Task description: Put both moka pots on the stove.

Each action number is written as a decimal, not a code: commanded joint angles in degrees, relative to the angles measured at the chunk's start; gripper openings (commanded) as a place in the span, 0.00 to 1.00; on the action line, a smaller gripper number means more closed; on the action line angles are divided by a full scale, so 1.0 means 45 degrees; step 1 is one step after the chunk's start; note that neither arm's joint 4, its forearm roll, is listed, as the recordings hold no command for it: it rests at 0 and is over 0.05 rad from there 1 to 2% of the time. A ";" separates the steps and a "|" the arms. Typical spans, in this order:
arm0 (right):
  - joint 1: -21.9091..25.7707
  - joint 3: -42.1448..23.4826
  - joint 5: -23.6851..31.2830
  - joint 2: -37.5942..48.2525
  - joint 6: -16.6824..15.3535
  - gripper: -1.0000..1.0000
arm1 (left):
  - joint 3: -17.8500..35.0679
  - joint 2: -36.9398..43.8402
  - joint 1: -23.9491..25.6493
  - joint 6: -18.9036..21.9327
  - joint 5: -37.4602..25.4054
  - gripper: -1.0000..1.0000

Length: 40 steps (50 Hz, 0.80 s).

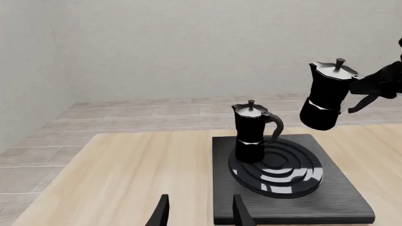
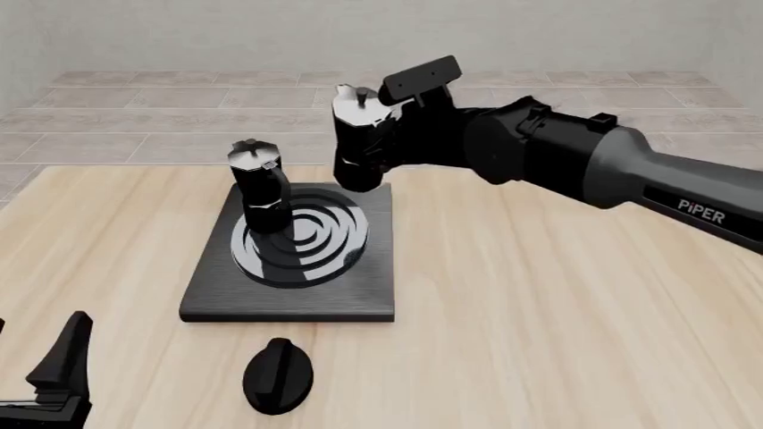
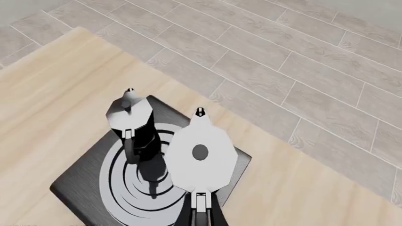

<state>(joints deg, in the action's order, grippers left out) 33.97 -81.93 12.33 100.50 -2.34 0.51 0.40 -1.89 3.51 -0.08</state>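
One pot [image 2: 259, 183] sat on the stove [image 2: 357, 295], frame centre-left. Right gripper [image 2: 399, 134] held the second pot [image 2: 361, 138] by its handle, airborne above the stove's far edge; lowering remained. Left gripper [image 1: 199, 214] idle, fingers moderately apart.

Two moka pots [image 2: 259, 183] [image 2: 363, 143], one stove [image 2: 292, 299], one black oval knob [image 2: 278, 375], two arms

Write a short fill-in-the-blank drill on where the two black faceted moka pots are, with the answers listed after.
1. One black faceted moka pot stands on the ring burner of the flat black stove, held by ____ gripper.
2. The second moka pot hangs in the air, held by the ____ gripper.
3. The left gripper is ____.
4. A black oval knob lies on the ____.

Answers: no; right; open; table
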 commanded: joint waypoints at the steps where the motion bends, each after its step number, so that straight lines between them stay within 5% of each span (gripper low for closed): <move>1: 0.0271 -0.0347 -0.0261 -0.0076 0.0261 0.00 | -0.0059 -0.0034 -0.0013 0.0023 0.0036 1.00; 40: 0.0596 -0.0101 -0.0807 0.0426 0.0912 0.00 | -0.0065 -0.0017 -0.0060 0.0063 0.0007 1.00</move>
<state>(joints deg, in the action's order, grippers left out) 36.24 -81.20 9.48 103.39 1.16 0.26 0.39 -2.14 3.77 0.02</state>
